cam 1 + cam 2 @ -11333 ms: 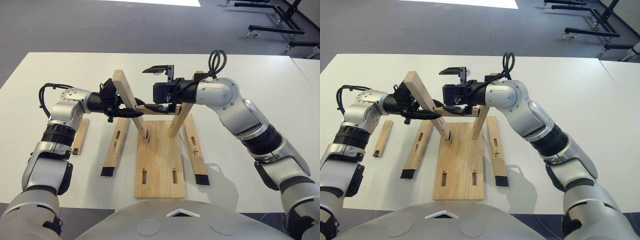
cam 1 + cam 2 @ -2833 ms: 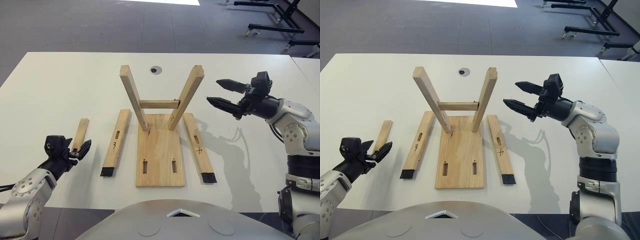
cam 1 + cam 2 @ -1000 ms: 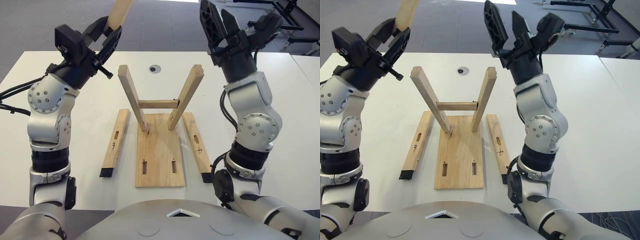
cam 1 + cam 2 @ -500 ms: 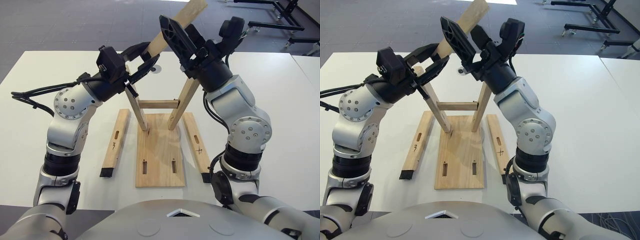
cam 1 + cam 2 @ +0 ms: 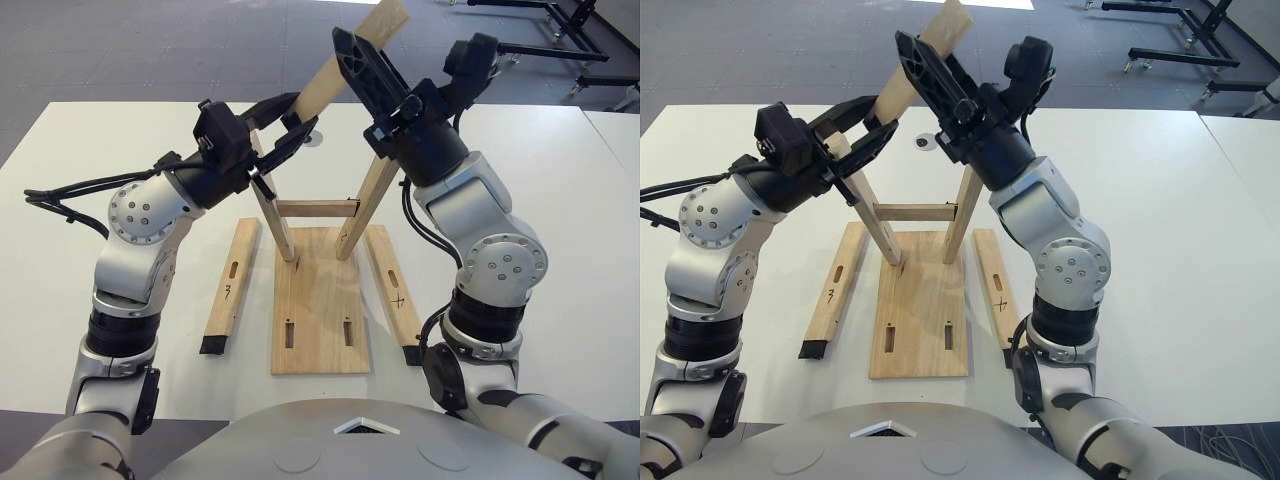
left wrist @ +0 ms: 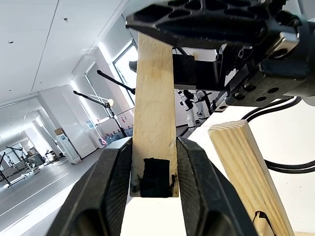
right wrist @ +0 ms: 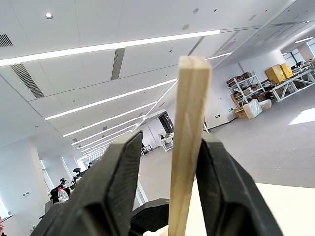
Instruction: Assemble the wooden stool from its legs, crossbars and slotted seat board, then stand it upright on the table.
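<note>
The seat board point(image 5: 320, 330) lies flat on the white table. Two legs point(image 5: 268, 195) point(image 5: 376, 185) stand in its far slots, joined by a crossbar point(image 5: 318, 208). Two loose legs point(image 5: 232, 285) point(image 5: 395, 295) lie flat on either side of the board. Above the stool a second crossbar point(image 5: 322, 88) slants up to the right. My left gripper point(image 5: 295, 115) is shut on its lower end, with both pads point(image 6: 189, 167) pressed on the wood. My right gripper point(image 5: 355, 50) straddles its upper part; in the right wrist view its fingers point(image 7: 118, 187) flank the stick point(image 7: 189, 147), with a gap on one side.
A small round disc point(image 5: 927, 143) sits on the table behind the stool. Bare tabletop point(image 5: 560, 200) stretches to the left and right of the parts. Black metal frames point(image 5: 545, 55) stand on the floor beyond the far right corner.
The left gripper picked the crossbar up off the table's left side. Both arms came together above the stool, and in the last second the right gripper's fingers moved around the crossbar.
</note>
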`<act>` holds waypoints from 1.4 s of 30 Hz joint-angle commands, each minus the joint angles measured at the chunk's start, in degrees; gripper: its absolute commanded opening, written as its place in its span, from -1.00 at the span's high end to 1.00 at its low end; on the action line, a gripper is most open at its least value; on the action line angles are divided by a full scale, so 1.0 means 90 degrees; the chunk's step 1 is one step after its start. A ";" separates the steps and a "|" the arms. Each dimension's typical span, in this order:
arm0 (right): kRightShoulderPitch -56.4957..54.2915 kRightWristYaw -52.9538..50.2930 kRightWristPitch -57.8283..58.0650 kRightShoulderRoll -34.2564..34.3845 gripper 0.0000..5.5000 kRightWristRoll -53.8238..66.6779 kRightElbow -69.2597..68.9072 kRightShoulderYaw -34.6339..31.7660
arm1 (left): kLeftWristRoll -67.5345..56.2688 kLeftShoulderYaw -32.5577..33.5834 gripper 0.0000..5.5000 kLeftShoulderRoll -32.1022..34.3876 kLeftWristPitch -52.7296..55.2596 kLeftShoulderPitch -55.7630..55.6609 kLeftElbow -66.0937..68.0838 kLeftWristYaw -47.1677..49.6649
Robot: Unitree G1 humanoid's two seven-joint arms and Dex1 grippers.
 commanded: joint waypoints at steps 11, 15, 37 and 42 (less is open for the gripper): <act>0.0191 0.0502 -0.0132 -0.0424 0.84 -0.0226 0.0233 0.0003 | -0.0103 -0.0034 0.53 -0.0218 0.0602 0.0302 -0.0195 0.0204; 0.0097 0.0483 -0.0340 -0.0444 0.86 -0.0330 0.0414 -0.0244 | 0.0036 0.0202 0.30 -0.0285 0.0674 0.0284 -0.0043 0.0553; 0.3575 0.0041 -0.0874 -0.1818 0.86 -0.3332 -0.1286 0.0147 | 0.0378 0.2138 -0.01 -0.0328 0.1256 0.1113 -0.1222 0.2566; 0.4184 0.0517 -0.1305 -0.1913 0.86 -0.3685 -0.0805 0.0080 | 0.0655 0.1830 -0.01 -0.0605 0.1058 0.0822 -0.0852 0.2872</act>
